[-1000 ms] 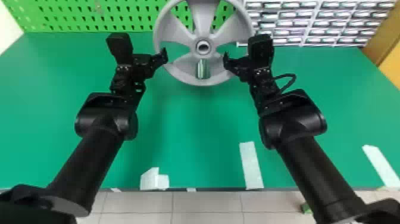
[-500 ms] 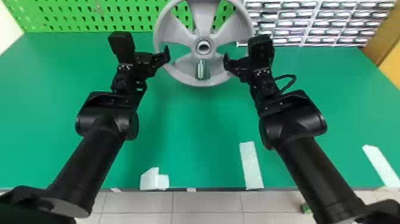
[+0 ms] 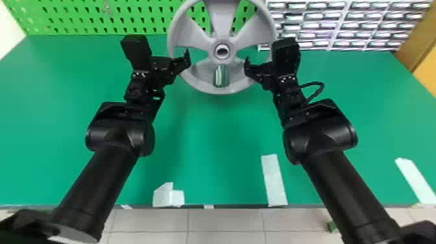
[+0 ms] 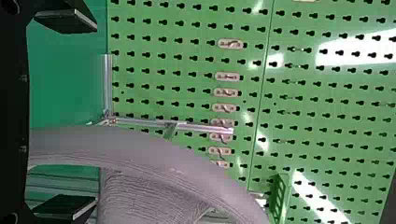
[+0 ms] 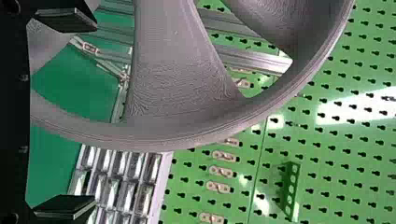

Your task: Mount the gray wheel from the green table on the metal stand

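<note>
In the head view the gray wheel (image 3: 222, 19) stands upright at the back of the green table, its hub facing the robot. A shiny greenish piece (image 3: 221, 76) shows below the hub; the wheel hides much behind it. My left gripper (image 3: 188, 60) is at the rim's left side, my right gripper (image 3: 247, 67) at its right. In the left wrist view the rim (image 4: 154, 149) passes between the spread fingers of my left gripper (image 4: 65, 114). The right wrist view has the wheel (image 5: 173, 60) across my open right gripper (image 5: 65, 114), with the metal stand's bars (image 5: 252, 60) behind.
Behind the wheel rises a green pegboard (image 3: 81, 16), with racks of small drawers (image 3: 314, 24) at the back right. White tape strips (image 3: 274, 180) lie near the front edge of the green table (image 3: 214, 139). A wooden panel (image 3: 415, 48) stands far right.
My left gripper has shifted slightly to the right over the wheel's left rim. The wheel and my right gripper look nearly unmoved.
</note>
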`<state>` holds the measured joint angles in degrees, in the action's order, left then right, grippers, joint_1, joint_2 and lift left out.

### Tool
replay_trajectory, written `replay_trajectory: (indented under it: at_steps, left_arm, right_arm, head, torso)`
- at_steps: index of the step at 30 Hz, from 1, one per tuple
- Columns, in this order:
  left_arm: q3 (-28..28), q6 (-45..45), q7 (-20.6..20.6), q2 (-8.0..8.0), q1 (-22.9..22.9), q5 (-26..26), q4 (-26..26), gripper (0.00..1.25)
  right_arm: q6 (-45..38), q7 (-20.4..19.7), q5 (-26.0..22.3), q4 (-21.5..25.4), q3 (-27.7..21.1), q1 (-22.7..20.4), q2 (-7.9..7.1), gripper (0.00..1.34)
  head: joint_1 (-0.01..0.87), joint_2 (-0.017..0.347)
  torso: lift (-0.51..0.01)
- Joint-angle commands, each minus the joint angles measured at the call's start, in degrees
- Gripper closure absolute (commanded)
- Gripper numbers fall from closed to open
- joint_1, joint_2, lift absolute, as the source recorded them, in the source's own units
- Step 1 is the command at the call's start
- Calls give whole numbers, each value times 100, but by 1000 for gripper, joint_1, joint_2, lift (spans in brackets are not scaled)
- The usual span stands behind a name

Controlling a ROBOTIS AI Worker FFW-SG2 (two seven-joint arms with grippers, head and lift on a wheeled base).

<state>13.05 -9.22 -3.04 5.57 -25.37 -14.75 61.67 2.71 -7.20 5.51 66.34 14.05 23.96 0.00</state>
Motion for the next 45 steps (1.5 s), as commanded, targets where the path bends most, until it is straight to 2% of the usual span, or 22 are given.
replay_trajectory:
  at_steps: [1,4,7,15,23,45]
  left_arm:
    - [-39,8,-4,6,111,-11,117,-2]
    - [-75,35,-4,23,182,24,231,-2]
    - [-101,44,-4,32,234,24,301,78]
    - [-162,44,-4,41,331,7,398,177]
    - [-162,52,5,50,463,16,591,180]
    - [-294,290,-4,146,1192,24,1743,182]
  right_arm:
    - [-51,0,-24,151,-43,-76,5,13]
    - [-87,0,-68,283,-60,-137,5,18]
    - [-113,0,-94,362,-69,-181,5,27]
    - [-122,0,-156,555,-60,-287,5,88]
    - [-201,0,-217,784,-60,-418,5,84]
    - [-297,0,-419,1566,-131,-1034,5,84]
  head:
    - [868,52]
    - [868,52]
    - [868,52]
    - [868,52]
    - [868,52]
    - [868,52]
  torso:
    - [-93]
    - [-93]
    - [-93]
    - [-93]
    - [-93]
    - [-93]
